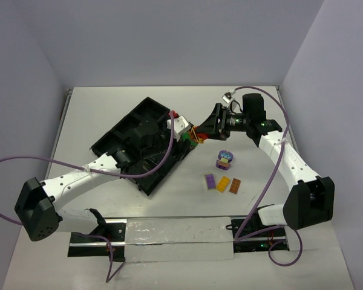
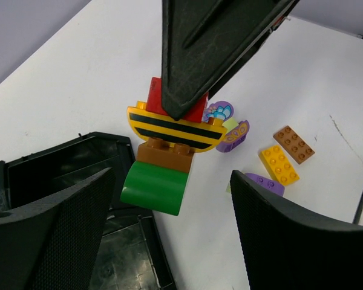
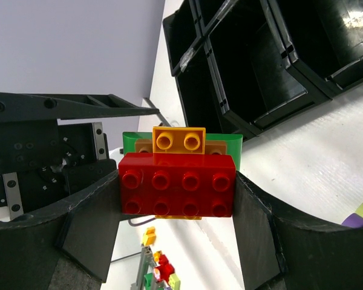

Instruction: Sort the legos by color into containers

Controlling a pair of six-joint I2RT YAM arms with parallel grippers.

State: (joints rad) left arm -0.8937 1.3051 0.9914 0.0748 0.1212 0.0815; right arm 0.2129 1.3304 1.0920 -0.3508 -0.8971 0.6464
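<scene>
**Bright, even light, soft shadows**

Diffuse light from above floods the white worktop (image 1: 169, 115). The shadow under the left arm (image 1: 72, 181) is faint and soft-edged. In the right wrist view a pale glare streaks the black tray (image 3: 345, 21) at far right, and the red brick (image 3: 176, 184) is sharp. The overhead view is crisp throughout.
</scene>
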